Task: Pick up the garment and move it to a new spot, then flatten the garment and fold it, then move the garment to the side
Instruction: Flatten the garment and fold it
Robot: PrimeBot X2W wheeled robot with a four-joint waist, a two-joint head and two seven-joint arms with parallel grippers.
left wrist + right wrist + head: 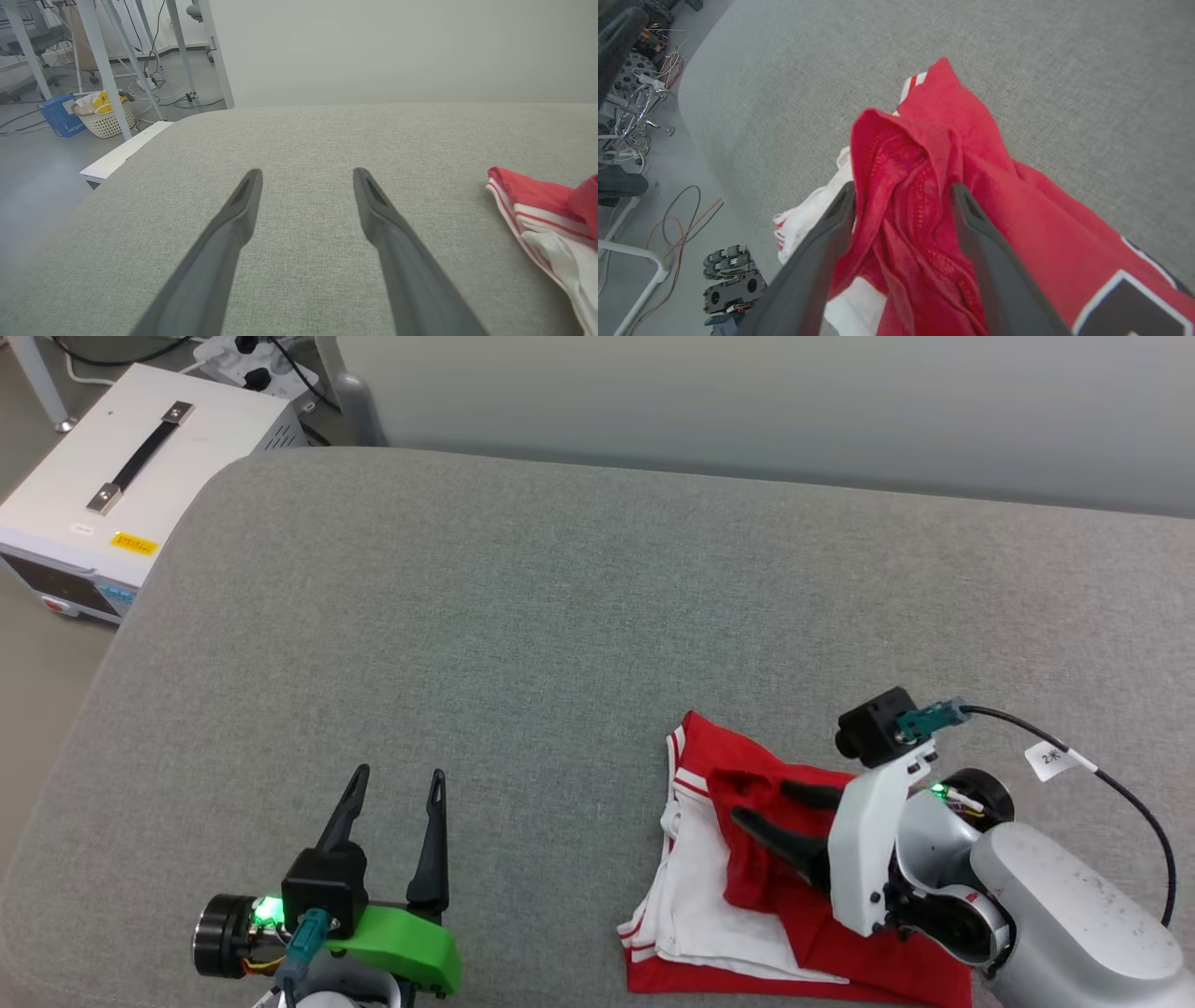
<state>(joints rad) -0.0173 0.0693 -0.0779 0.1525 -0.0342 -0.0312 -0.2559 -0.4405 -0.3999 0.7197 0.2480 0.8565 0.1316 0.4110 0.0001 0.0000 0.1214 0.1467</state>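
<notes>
Plainly soft, thin and light, the garment [719,896] lies bunched at the head view's lower right on the grey table [560,616]. The right hand [761,801] straddles a raised red fold, fingers [822,242] wide apart, pinching nothing; the left hand [400,773], lower left, is open and empty. Likely best pinched at a striped hem.

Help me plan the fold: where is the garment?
Head view: the garment lies bunched at the grey cushion's near right, beneath the open right gripper.
</notes>
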